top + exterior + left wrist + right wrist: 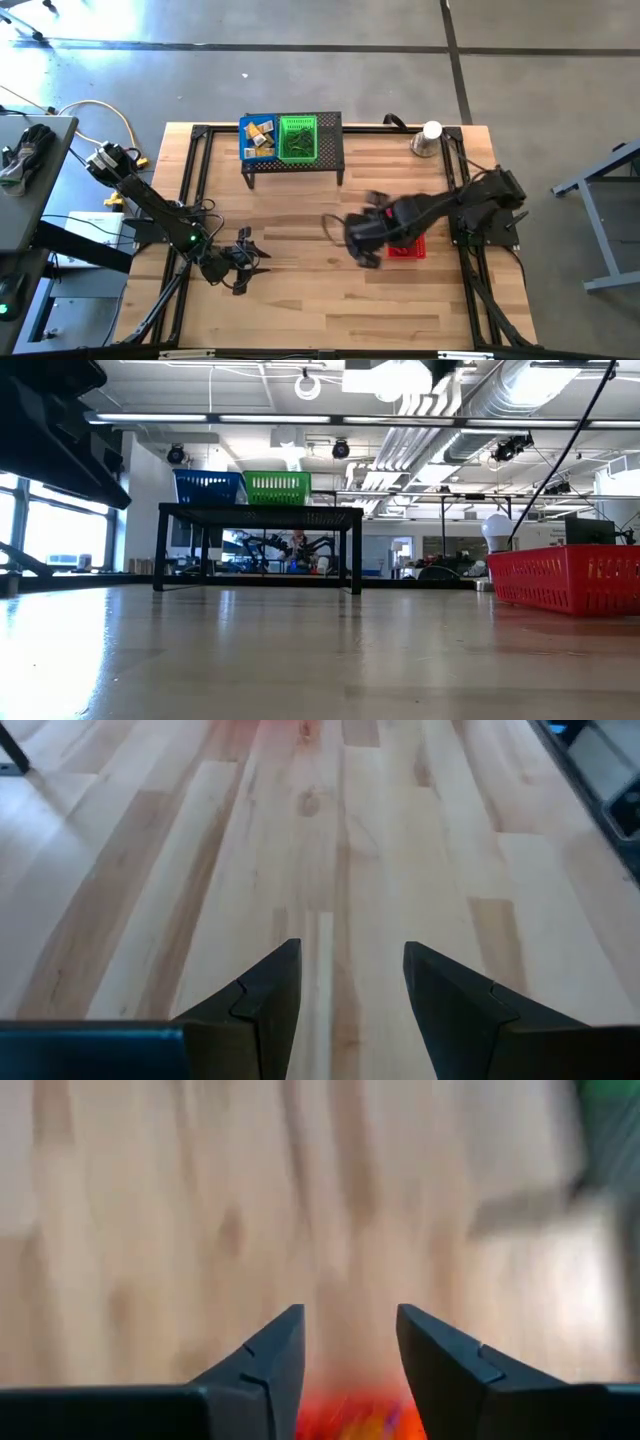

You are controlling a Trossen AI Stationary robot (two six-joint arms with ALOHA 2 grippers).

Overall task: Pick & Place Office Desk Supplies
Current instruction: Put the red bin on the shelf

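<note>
Right gripper parted, empty, red basket lower down, off to one side. Left gripper parted, empty, over bare table.

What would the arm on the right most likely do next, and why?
Probably grasp the red basket: the right gripper hangs near it with open, empty fingers, while the blue basket on the rack already holds yellow blocks.

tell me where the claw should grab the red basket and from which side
Judging from the high view, come straight down onto a rim of the red basket: its top is open and its walls are thin, so one finger can go inside and one outside. The near long rim looks unobstructed in the low view. The right claw is beside it, fingers apart.
</note>
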